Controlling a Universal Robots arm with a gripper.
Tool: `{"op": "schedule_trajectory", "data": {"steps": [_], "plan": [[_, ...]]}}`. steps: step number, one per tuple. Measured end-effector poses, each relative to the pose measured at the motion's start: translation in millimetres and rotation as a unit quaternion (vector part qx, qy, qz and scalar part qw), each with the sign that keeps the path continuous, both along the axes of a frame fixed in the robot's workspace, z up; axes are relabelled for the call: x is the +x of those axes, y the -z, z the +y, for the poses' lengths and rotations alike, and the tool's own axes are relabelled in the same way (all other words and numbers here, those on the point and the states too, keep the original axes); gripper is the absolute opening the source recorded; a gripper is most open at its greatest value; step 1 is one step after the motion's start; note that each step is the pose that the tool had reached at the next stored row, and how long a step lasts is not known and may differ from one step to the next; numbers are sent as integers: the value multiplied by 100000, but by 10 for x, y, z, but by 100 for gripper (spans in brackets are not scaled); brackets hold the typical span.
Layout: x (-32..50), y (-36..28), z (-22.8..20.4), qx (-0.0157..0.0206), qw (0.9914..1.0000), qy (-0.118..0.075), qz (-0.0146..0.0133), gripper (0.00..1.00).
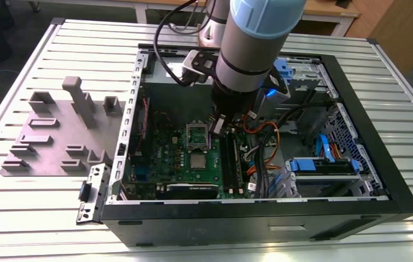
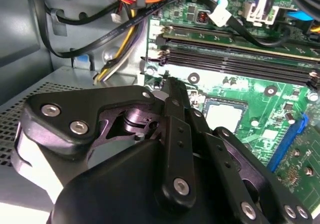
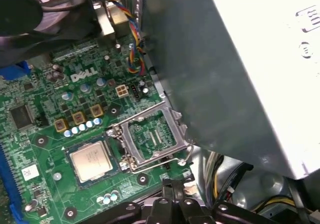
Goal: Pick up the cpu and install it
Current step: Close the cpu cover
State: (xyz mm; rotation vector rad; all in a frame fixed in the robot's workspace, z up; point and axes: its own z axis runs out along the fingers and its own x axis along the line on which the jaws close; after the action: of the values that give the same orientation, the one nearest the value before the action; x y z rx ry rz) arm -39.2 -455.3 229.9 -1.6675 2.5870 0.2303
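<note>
First wrist view, cpu seated in motherboard socket, bracket raised.

Three cameras are covering one open computer case.

The exterior view is looking down from above and well back, taking in the whole computer case, the ribbed table and the arm reaching in. Both wrist views are sitting close inside the case, facing the green motherboard past the black gripper body. All three are sharing the motherboard around the cpu, with its silver bracket frame open beside it.
</note>
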Motion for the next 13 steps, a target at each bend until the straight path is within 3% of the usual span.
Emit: {"op": "schedule_trajectory", "data": {"steps": [6, 10, 13], "plan": [[1, 5, 2, -6, 100000, -7, -8, 11], [1, 33, 6, 559, 99998, -296, -12, 11], [1, 63, 12, 738, 99994, -746, -29, 11]]}}
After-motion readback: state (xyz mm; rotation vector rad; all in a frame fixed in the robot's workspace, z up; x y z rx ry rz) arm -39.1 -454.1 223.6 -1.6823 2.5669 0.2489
